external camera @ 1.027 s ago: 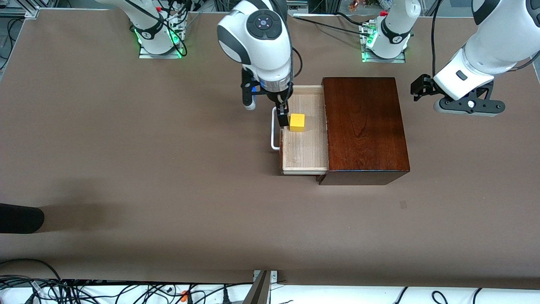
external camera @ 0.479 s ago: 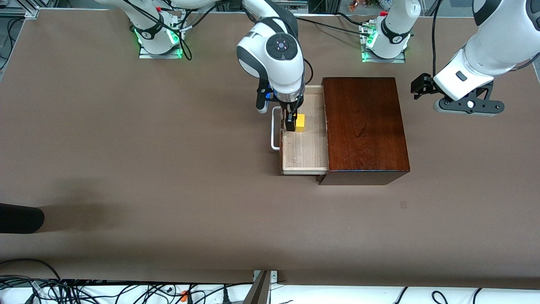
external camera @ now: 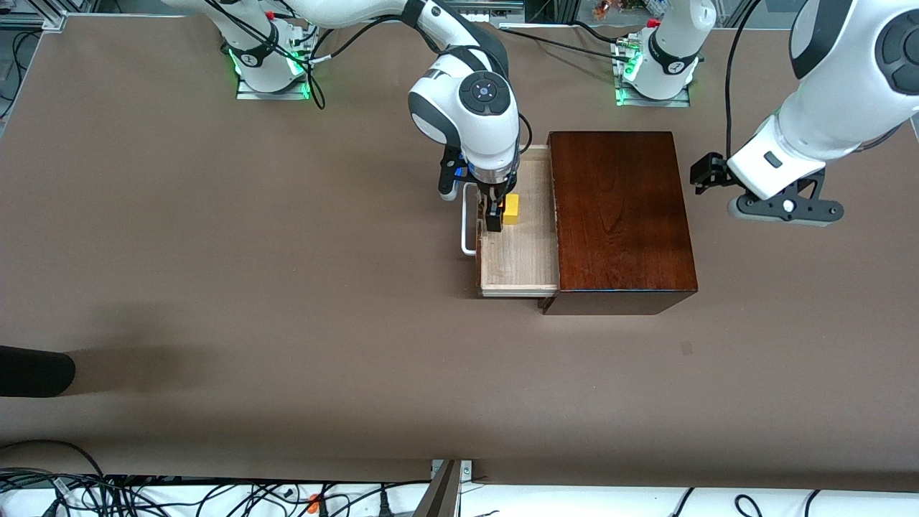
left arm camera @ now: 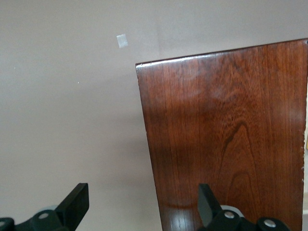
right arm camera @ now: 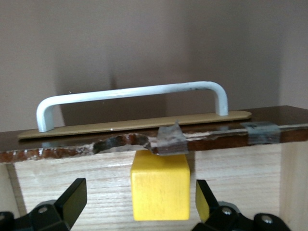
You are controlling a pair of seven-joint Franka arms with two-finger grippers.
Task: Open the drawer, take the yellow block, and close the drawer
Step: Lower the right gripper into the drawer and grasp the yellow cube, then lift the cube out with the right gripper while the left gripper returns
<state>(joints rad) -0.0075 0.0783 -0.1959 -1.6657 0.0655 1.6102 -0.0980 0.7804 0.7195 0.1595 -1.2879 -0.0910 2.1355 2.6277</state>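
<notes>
A: The setting is a brown table (external camera: 215, 251) seen from a high camera, the two arm bases along the top edge of the frame. What is shown at the centre?

B: The right gripper (external camera: 497, 215) is lowered into the pulled-out drawer (external camera: 518, 251), just above centre frame. Its fingers (right arm camera: 72, 197) are spread wide, and nothing is held. In the right wrist view the yellow block (right arm camera: 160, 185) is seen between them, on the drawer floor, close against the inside of the drawer front, under the white handle (right arm camera: 130, 96).

A: Which relation governs the coming move?

B: The block, a cube with no long axis, is bracketed by the fingers with a gap on each side; a closing motion is judged sufficient. The right arm is much nearer to it.

A: And outward from there?

B: The mahogany box (external camera: 621, 215) is seen right of centre. The left gripper (external camera: 782, 208), open and empty, waits at the right edge, over the table beside the box.

A: What differs from the earlier frames?

B: The right gripper has been brought down around the block; the left gripper has been shifted slightly lower in frame.
</notes>
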